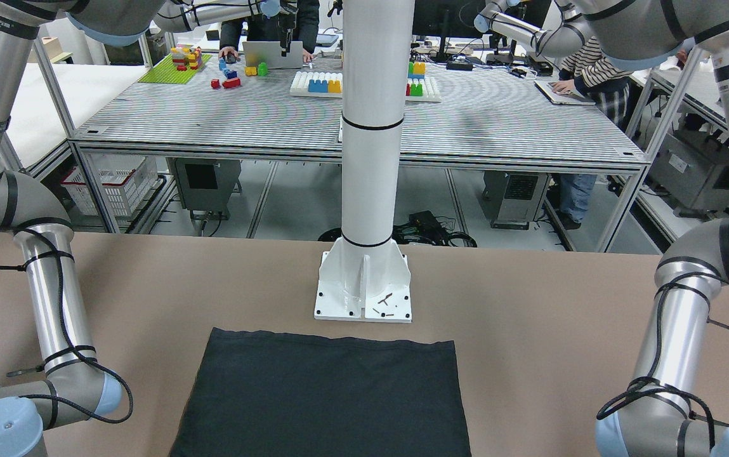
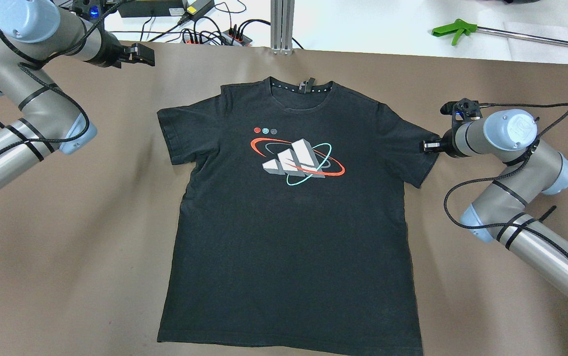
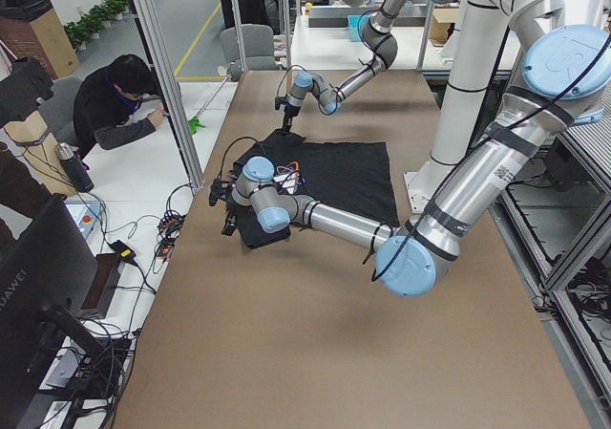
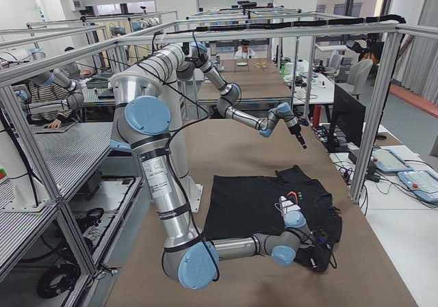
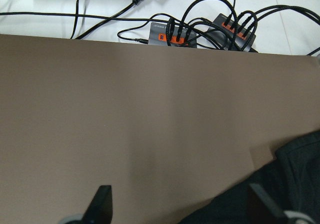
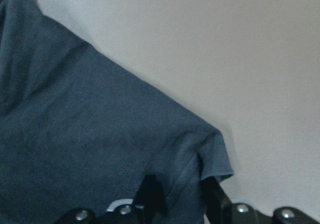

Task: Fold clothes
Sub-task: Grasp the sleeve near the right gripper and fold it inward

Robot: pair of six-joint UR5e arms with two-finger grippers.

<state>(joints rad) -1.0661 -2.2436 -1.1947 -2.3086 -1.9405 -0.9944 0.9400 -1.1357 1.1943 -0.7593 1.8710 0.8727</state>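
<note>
Overhead exterior, working out from the robot's side.

- One black T-shirt [image 2: 288, 237], matte soft knit, laid flat and face up on the table [image 2: 66, 247]. The hem is nearest the robot and the collar farthest. Both short sleeves are spread out.
- The table has a plain brown matte cover, with faint creases beside the shirt.
- Chest print [image 2: 296, 160], above the shirt's middle: three slanted grey-white bars, one red ring and one teal ring crossing them, and three small dots above.
- Right gripper [image 2: 428, 147] is low at the edge of the shirt's right-hand sleeve. In the wrist view its two fingers [image 6: 150, 194] stand a narrow gap apart with the sleeve hem between them, not pressed together. The sleeve corner curls up slightly.
- Left gripper [image 2: 145, 54] is beyond the shirt's left sleeve, well apart from it and off the cloth. Its jaws are spread wide over bare cover.
- Past the collar, a white bench carries two USB hubs [image 5: 170, 32] with black cables.
- One green-handled tool [image 2: 454, 29] lies far right of the collar.
</note>
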